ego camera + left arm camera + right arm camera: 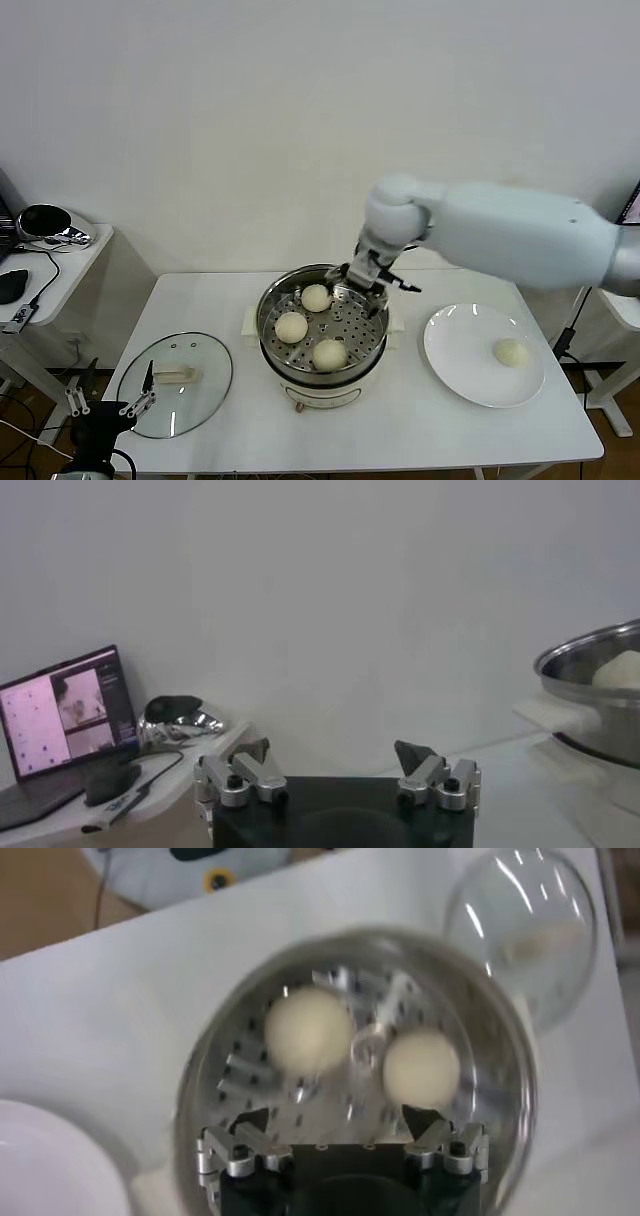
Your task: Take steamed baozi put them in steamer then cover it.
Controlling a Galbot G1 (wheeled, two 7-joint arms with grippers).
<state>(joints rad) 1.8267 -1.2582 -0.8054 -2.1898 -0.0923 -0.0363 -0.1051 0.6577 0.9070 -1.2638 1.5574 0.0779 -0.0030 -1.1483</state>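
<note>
Below my spread right gripper (368, 278) sits the steamer (322, 355), a shiny steel pot on a cream base, uncovered, with three smooth cream-white baozi (316, 298) (292, 327) (330, 354) resting on its perforated tray. The fourth baozi (512, 352) lies on the white plate (462, 368), well off to my right. The cover (176, 383), clear glass with a cream bar handle, lies flat just ahead of my open left gripper (108, 403).

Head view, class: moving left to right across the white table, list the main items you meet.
Round clear glass lid → shiny stainless-steel steamer on its cream base → flat white plate → the lone cream-white bun on the plate's right part.
</note>
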